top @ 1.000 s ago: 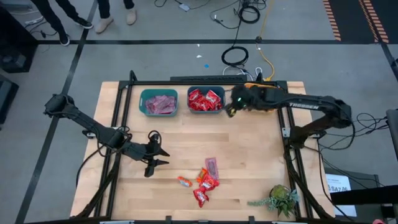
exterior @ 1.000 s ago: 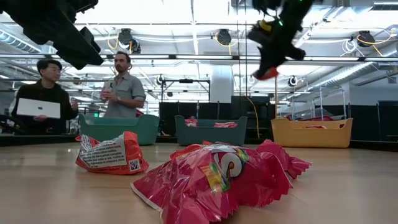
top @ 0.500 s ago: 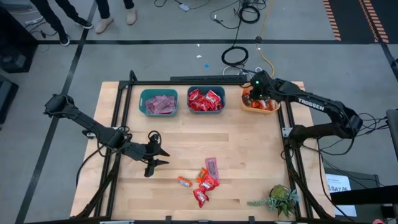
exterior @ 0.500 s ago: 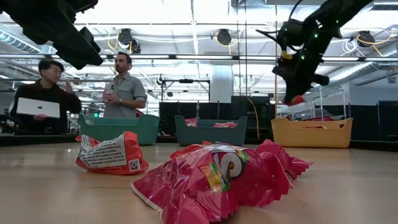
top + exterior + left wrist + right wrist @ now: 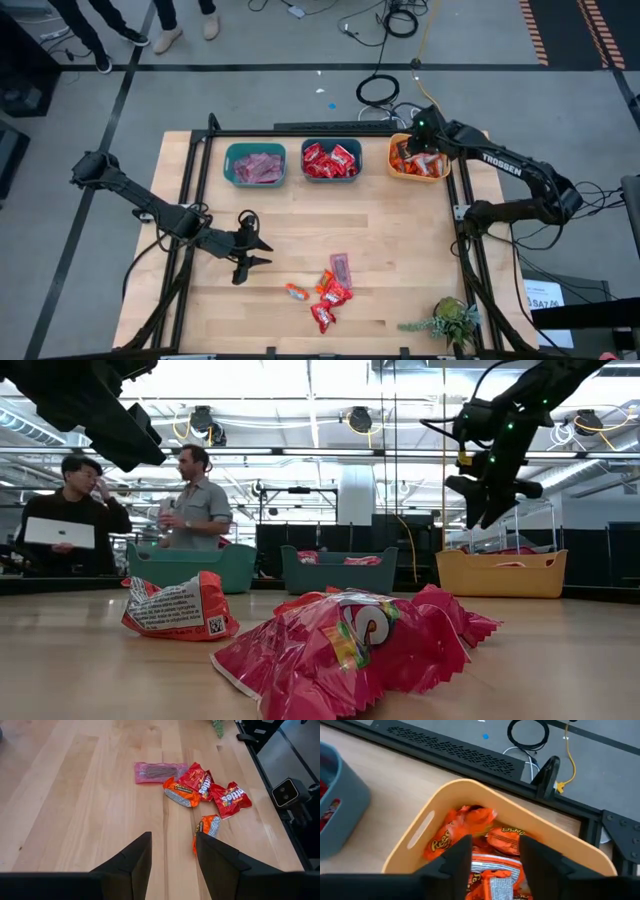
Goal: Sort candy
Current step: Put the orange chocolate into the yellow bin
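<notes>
Several loose candy sweets lie flat in a pile on the table's near middle (image 5: 330, 290) (image 5: 200, 785) (image 5: 350, 640): red ones, orange ones and one pinkish-mauve one (image 5: 157, 771). One orange sweet (image 5: 207, 827) lies just in front of my left gripper (image 5: 172, 837) (image 5: 262, 254), which hovers open over bare wood left of the pile. My right gripper (image 5: 495, 842) (image 5: 424, 150) (image 5: 490, 515) hangs open above the yellow bin (image 5: 420, 832) (image 5: 418, 172) at the far right. Orange sweets (image 5: 480, 827) lie in that bin, and nothing is between the fingers.
Two teal bins stand on the far edge left of the yellow one: one with mauve sweets (image 5: 255, 165), one with red sweets (image 5: 331, 160). A small plant (image 5: 452, 320) sits at the near right corner. Two people (image 5: 195, 500) stand beyond the far edge. Bare wood lies between bins and pile.
My right gripper carried a small reddish-orange sweet from beside the red-sweet bin toward the table's right edge, came down over the yellow bin and opened. The sweet no longer shows between its fingers. The left arm kept still.
</notes>
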Tool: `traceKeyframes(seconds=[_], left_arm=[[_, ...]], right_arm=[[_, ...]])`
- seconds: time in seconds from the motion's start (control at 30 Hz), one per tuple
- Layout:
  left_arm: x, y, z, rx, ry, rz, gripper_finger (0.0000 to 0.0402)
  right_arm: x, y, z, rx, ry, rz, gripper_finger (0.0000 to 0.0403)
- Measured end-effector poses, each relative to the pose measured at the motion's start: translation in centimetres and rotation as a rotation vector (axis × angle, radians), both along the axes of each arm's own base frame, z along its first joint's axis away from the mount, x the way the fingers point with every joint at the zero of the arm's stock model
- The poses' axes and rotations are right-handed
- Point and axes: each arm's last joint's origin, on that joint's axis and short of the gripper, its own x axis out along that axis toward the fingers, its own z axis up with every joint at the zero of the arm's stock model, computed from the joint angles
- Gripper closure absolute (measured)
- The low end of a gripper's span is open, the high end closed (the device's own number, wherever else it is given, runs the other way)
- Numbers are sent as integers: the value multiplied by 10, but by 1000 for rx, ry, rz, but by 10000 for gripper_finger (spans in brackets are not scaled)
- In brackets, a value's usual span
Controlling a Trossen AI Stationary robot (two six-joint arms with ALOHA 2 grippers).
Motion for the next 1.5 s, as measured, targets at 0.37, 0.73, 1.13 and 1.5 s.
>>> traceKeyframes(seconds=[0.37,0.73,1.13,1.5], left_arm=[[0,0,0,0,0,0,240],[0,1,0,11,-5,15,240],[1,2,0,43,-22,66,240],[1,2,0,43,-23,67,240]], right_arm=[[-1,-1,0,-9,27,26,141],[-2,1,2,-10,20,30,131],[-14,15,24,-77,-53,22,135],[-7,48,35,-18,-161,159,135]])
